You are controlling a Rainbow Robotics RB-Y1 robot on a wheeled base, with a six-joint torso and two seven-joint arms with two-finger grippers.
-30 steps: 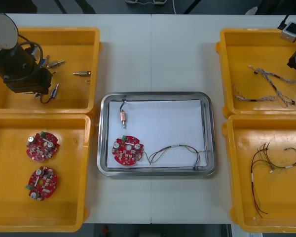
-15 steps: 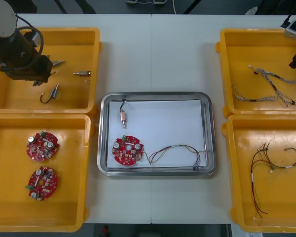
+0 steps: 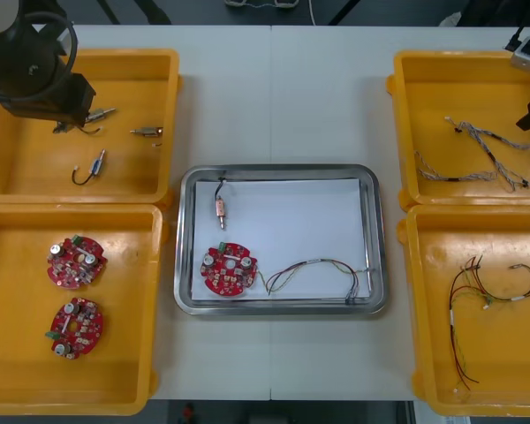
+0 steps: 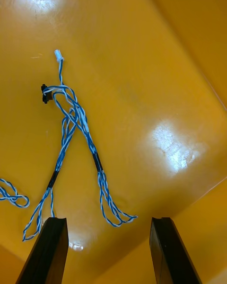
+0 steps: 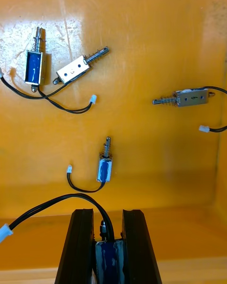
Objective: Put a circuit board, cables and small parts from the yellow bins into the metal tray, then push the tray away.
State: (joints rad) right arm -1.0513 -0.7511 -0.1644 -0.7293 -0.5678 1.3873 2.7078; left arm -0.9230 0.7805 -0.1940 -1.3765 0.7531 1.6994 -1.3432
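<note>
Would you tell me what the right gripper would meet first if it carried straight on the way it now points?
Probably the twisted blue and white cable: its loops lie on the yellow bin floor just ahead of the open right gripper, though depth is unclear.

Light table [image 3: 283, 97]: four yellow bins [image 3: 35, 181], metal tray [image 3: 182, 238] between.

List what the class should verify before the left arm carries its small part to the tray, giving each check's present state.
1. Left end effector shut on the small metal part: ok.
2. Its black cable free of the other parts: cannot tell.
3. Bare white space in the metal tray: ok.
4. Circuit board in the tray: ok.
5. Right end effector open above the blue and white cable: ok.
</note>
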